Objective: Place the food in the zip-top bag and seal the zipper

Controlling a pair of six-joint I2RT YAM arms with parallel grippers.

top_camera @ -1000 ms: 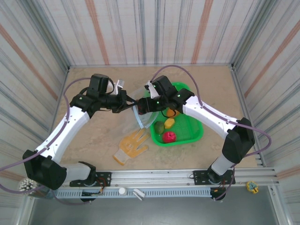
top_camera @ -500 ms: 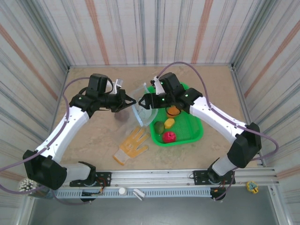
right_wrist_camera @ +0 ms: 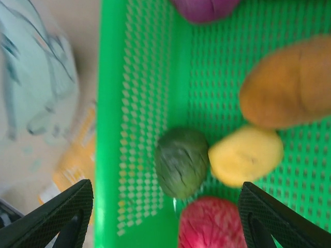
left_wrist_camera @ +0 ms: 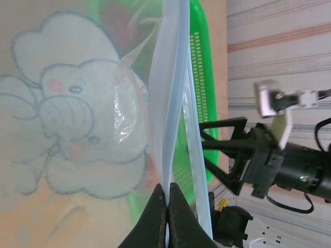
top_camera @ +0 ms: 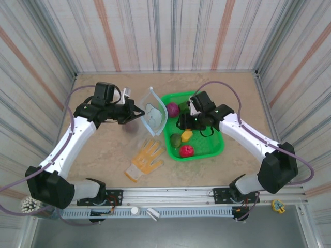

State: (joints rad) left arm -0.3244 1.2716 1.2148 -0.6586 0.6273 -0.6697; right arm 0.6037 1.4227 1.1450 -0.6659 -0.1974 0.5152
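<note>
At the left gripper [left_wrist_camera: 166, 206], the jaws are closed flat on the zipper [left_wrist_camera: 166, 113], pinching the pale blue strip at a single point. From that pinch the zip-top bag [top_camera: 153, 111] is held with its mouth open towards the top camera, just beside the left rim of the green basket [right_wrist_camera: 111, 103]. Whether its lower edge rests on the table [top_camera: 103, 150] cannot be told. In the left wrist view the two lips of the mouth look close together.

The right gripper [right_wrist_camera: 164, 188] hovers over the basket with its jaws wide apart and nothing between them. The food lies in the basket beneath it:
- The green piece [right_wrist_camera: 182, 161] touches the yellow piece [right_wrist_camera: 245, 155].
- The red piece [right_wrist_camera: 212, 222] sits just beside both.
- The orange piece [right_wrist_camera: 289, 88] lies further in.
- The purple piece [right_wrist_camera: 204, 8] is at the far end.

A yellow-orange glove [top_camera: 146, 159] lies on the table near the bag and is not part of the job.

Judged risks:
- **Crowded pick:** the green and yellow pieces touch, so closing on one may nudge the other or catch both.
- **Slippery food:** the pieces are round and glossy, so an off-centre grip could squirt one out.
- **Basket wall:** the green piece lies close to the mesh wall, where a finger could foul.
- **Narrow mouth:** the bag is held at one point only, so food may strike a lip, fall to the table, or drag the film out of the pinch.
</note>
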